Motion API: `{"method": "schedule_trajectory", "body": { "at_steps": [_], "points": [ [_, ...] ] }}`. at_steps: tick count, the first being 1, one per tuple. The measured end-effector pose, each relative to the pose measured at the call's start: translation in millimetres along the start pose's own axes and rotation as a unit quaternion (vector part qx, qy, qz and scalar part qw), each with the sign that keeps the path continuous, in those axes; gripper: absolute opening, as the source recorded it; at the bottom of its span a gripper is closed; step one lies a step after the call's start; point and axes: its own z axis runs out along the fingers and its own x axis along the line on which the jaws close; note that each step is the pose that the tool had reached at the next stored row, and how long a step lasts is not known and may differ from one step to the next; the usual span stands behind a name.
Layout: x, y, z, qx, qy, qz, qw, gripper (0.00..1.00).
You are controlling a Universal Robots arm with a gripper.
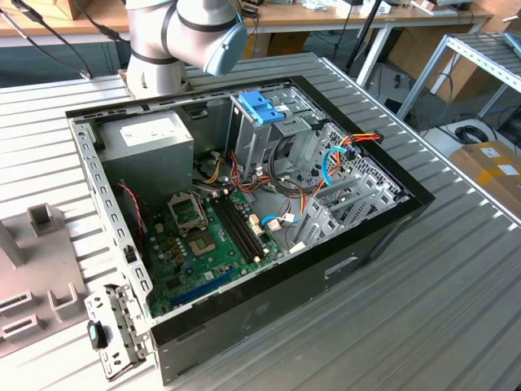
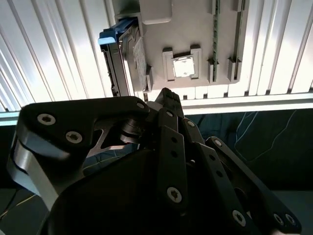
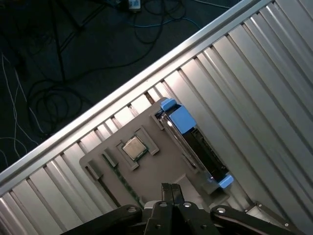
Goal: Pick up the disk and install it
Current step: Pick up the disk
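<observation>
- Blue-railed dark metal, the disk [image 3: 200, 147] is stood on edge in a grey holder [image 3: 156, 169] on the ribbed surface [image 3: 259, 83].
- It is judged rigid, weighty and shock-sensitive, and best gripped across its flat faces.
- The pincer [image 3: 171, 187] is pressed together, empty, near the holder.

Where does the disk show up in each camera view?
Exterior view: the grey fixture plate, likely its holder, lies at the exterior view's left edge.
First wrist view: the disk stands on edge along the fixture plate, near the processor chip.
Second wrist view: the disk, on that same plate edge.
Shared landmark: the fixture plate.
</observation>
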Motion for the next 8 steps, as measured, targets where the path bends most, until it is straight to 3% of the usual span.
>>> {"method": "schedule_trajectory", "body": {
  "at_steps": [8],
  "points": [
    [0.0,0.0,0.0,-0.0009,0.0016,-0.035,0.9994,0.1]
  ]
}}
